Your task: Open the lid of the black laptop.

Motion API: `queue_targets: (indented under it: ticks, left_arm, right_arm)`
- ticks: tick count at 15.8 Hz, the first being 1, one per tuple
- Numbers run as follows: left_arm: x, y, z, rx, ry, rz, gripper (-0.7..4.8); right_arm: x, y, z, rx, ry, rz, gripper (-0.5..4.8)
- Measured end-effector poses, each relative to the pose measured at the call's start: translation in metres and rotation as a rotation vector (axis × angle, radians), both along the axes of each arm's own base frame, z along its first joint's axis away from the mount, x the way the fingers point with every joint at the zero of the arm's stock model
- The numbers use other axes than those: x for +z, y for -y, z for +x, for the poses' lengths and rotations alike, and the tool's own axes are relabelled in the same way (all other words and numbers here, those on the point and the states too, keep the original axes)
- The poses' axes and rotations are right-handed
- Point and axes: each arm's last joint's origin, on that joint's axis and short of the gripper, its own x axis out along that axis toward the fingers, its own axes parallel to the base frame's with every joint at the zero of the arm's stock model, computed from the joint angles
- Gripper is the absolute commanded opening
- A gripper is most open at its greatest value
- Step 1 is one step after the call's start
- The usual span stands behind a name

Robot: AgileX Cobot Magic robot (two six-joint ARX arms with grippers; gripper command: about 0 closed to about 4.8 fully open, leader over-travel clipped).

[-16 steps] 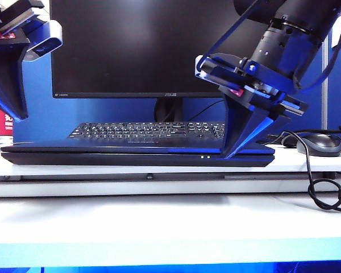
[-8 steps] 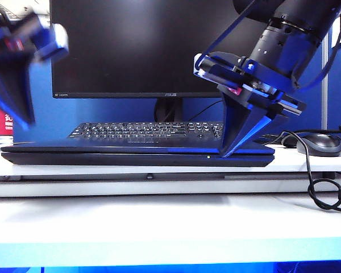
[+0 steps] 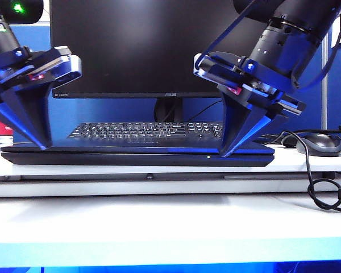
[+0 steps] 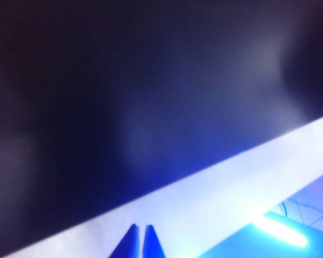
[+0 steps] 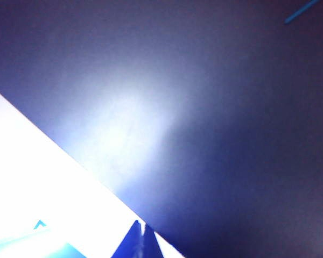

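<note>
The black laptop (image 3: 136, 154) lies flat on the white surface (image 3: 159, 216), and the lid (image 3: 102, 149) is down on its base with no gap showing along the front edge; judged from this, nothing of the opening is done and the whole lift is left. Behind the claws stand the ASUS monitor (image 3: 142, 45) and a separate keyboard (image 3: 148, 131); a mouse (image 3: 320, 143) lies out beyond the right claw.

The right claw (image 3: 223, 153) has its tip down at the laptop's front edge near the right corner, just beside the small indicator light (image 3: 208, 157). In the right wrist view its fingers (image 5: 135, 243) sit pressed together, narrow, holding nothing, with the dark lid panel (image 5: 204, 107) spreading ahead of them. The left claw (image 3: 44, 147) stands with its tip at the lid's front edge near the left corner. In the left wrist view its fingers (image 4: 139, 243) are likewise almost closed on nothing, over the pale surface just short of the lid (image 4: 124, 97). Whether either tip has caught under the lid's lip I cannot tell.

Against the earlier frames, the left claw has swung down from high at the side, where it was a blur half a second ago, to the lid. The right claw has stayed put. Two indicator lights showed a second ago; one shows now.
</note>
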Motion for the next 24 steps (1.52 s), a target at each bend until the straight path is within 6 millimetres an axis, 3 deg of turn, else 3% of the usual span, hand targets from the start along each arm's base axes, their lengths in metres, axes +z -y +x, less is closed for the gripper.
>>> queue_targets:
  ticks: [19, 24]
  left_arm:
    - [-0.008, 0.002, 0.008, 0.005, 0.008, 0.012, 0.26]
    - [-0.018, 0.004, 0.013, 0.015, -0.02, 0.038, 0.27]
  right_arm:
    - [0.0, 0.0, 0.0, -0.01, -0.005, 0.005, -0.01]
    - [0.0, 0.0, 0.0, -0.013, -0.007, 0.006, -0.01]
